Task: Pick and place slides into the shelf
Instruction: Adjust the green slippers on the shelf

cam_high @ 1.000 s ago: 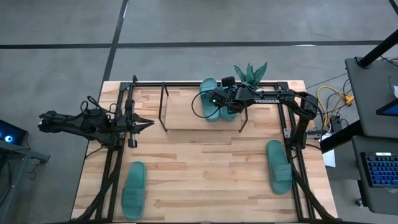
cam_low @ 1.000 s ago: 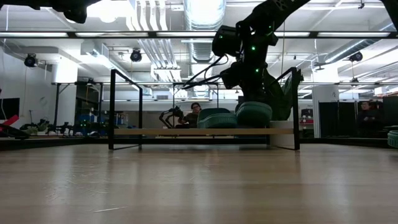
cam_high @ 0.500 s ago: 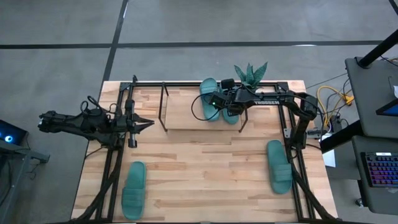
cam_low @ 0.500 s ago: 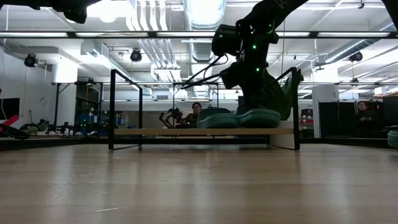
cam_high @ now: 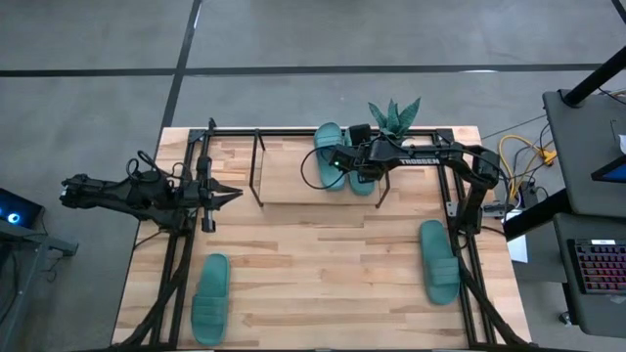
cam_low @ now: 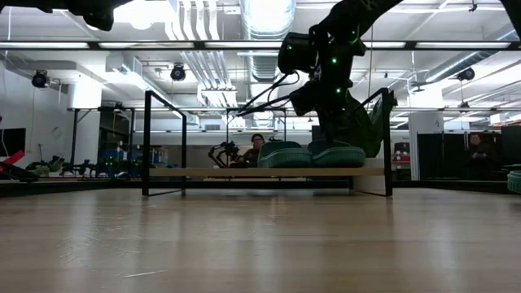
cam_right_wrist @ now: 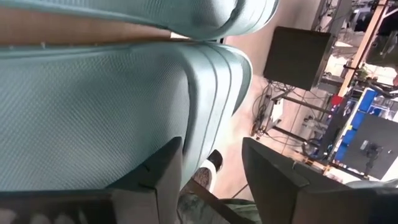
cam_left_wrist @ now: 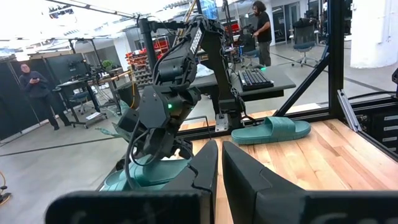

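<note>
The shelf (cam_high: 289,181) stands at the table's far side. Two teal slides lie side by side on the right part of its board (cam_low: 203,172): one (cam_high: 328,152) in full view, the other (cam_high: 364,184) partly under my right gripper (cam_high: 358,166). That gripper (cam_right_wrist: 211,148) is open and slants down over this slide (cam_right_wrist: 93,106), one finger over its ribbed edge and the other beyond it. Two more slides lie on the table, near left (cam_high: 210,298) and near right (cam_high: 440,259). My left gripper (cam_high: 233,196) hangs shut, level, left of the shelf. My right gripper stands open at the far end of the right-hand slide on the shelf, slanting down from the table's right. I cannot tell whether the finger (cam_right_wrist: 166,168) nearest the slide touches it. The slide (cam_low: 338,155) lies flat on the board.
A spiky green potted plant (cam_high: 394,115) stands behind the shelf's right end. The shelf's thin black uprights (cam_low: 147,142) rise around the board, whose left part is bare wood. Black frame rails (cam_high: 460,210) run along the table's sides. People and desks show beyond the table.
My right gripper has opened and let go of the right-hand slide without shifting much. The slide, raised and tipped between the fingers a second ago, has dropped flat onto the shelf board next to the other slide.
</note>
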Robot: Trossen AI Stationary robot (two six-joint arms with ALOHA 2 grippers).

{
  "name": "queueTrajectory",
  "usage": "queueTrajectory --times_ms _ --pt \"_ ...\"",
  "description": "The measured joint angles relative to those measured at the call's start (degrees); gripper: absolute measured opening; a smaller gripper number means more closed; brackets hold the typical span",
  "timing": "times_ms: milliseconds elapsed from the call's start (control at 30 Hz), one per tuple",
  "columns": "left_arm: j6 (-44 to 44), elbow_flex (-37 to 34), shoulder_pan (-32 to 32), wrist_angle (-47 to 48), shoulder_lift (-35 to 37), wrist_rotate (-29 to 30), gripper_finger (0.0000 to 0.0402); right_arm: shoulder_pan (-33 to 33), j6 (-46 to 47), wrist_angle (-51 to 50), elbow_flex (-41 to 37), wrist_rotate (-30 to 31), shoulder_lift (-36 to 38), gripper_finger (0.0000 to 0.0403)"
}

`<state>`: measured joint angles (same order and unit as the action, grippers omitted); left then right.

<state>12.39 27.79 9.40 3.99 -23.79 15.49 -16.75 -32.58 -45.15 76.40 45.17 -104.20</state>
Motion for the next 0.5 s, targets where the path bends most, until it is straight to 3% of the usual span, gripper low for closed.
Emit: queueTrajectory --times_ms 367,500 --pt "0.01 -0.04 -0.01 0.02 0.0 0.0 0.0008 2.16 3.65 -1.34 0.04 -0.63 2.6 0.016" --pt "0.01 -0.04 -0.01 0.03 0.0 0.0 0.0008 3.39 3.6 2.45 0.04 -7.89 4.43 0.016"
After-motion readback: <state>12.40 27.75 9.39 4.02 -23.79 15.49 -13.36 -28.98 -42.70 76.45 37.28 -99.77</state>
